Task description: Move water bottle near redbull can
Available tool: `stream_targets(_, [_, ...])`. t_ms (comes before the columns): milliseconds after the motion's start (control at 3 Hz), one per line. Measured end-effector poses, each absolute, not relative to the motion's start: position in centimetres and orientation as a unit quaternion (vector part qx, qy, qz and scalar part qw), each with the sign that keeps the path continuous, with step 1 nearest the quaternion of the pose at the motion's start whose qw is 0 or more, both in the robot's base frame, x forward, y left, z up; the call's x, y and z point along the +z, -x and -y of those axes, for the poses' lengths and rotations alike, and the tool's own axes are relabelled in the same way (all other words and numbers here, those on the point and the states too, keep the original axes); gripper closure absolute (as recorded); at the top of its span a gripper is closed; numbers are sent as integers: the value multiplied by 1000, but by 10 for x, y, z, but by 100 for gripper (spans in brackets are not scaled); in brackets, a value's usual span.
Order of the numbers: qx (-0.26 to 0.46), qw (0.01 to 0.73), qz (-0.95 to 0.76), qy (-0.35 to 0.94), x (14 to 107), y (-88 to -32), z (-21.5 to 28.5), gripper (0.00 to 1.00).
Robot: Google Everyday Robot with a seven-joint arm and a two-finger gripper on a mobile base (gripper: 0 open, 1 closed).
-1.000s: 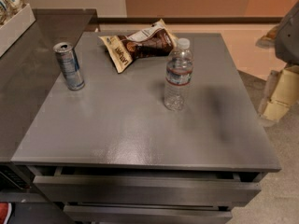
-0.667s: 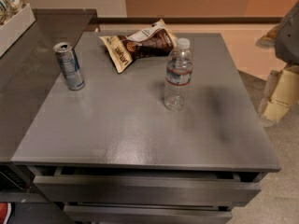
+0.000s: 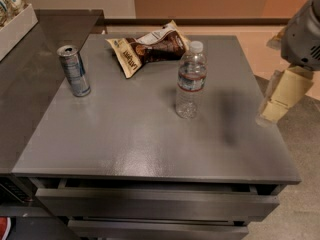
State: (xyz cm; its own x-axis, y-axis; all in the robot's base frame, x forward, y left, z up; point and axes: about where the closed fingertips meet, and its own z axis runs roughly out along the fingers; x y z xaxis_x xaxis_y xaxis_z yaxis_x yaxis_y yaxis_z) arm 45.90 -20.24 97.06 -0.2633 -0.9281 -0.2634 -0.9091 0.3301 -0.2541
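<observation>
The bottle [image 3: 190, 81] stands upright mid-counter [image 3: 140, 144], the can [image 3: 74, 70] well apart at nine o'clock, and the tool [image 3: 280, 96] hangs beyond the counter's three o'clock edge; its jaws are apart.

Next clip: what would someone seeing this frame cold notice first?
The water bottle stands upright near the middle of the grey cabinet top and is the tallest thing on it. The redbull can stands well apart near the left edge, and a crumpled snack bag lies toward the back. The gripper hangs off the cabinet's right side, clear of the water bottle.
</observation>
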Motion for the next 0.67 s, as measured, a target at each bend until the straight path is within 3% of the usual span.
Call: stream_targets(667, [19, 264, -825, 499, 956, -531, 159, 0])
